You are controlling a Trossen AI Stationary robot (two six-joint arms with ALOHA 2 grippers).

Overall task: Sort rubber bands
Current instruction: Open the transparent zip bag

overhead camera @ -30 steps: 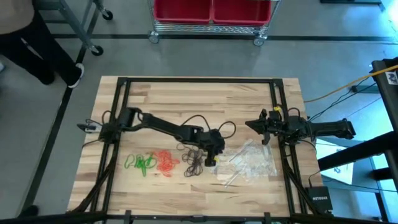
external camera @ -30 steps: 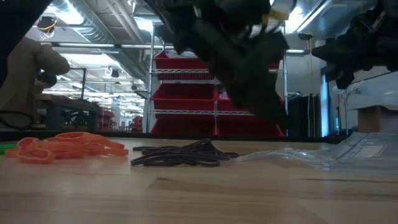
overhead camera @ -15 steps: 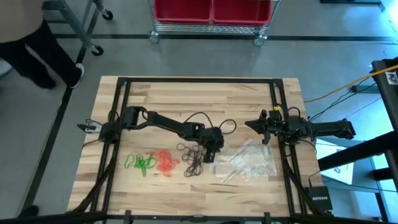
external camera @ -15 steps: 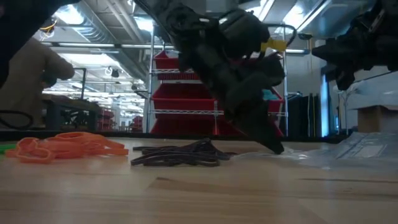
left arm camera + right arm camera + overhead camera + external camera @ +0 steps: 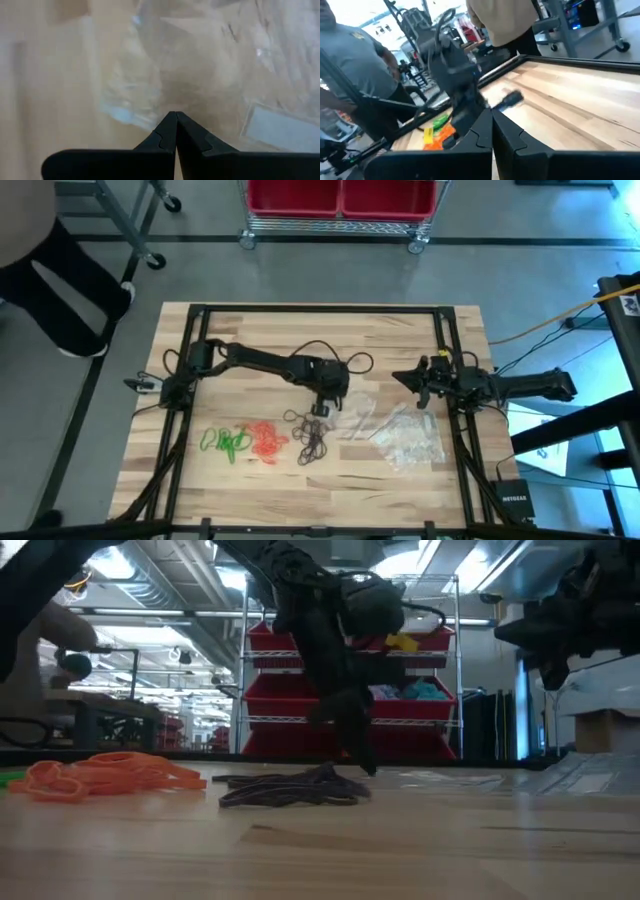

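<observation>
Three piles of rubber bands lie on the wooden table near its front: green (image 5: 226, 442), orange (image 5: 266, 441) and black (image 5: 310, 438). In the low view the orange pile (image 5: 100, 776) and the black pile (image 5: 290, 790) rest flat on the wood. My left gripper (image 5: 322, 410) is shut and points steeply down just beyond the black pile, with its tips (image 5: 175, 116) over the left edge of the clear plastic bags (image 5: 395, 435). My right gripper (image 5: 400, 377) is shut, holds nothing and hangs level above the table's right side. My left gripper's shut fingertips (image 5: 367, 766) come from above, slanting down, and stand low over the edge of a clear bag (image 5: 132, 107). Whether they touch the bag or the table, I cannot tell.
My left arm's own black cable (image 5: 335, 365) loops in the air above the table. Black frame rails (image 5: 445, 350) run along the table's sides. People stand beyond the table's left edge. Bare wood lies along the far half (image 5: 300, 330).
My left gripper has gone toward the table's far edge and a little left, from beside the bags to just beyond the black pile, and has tipped more steeply down while rolling. It has stayed shut. The left end of the bag pile now reaches farther toward the far edge.
</observation>
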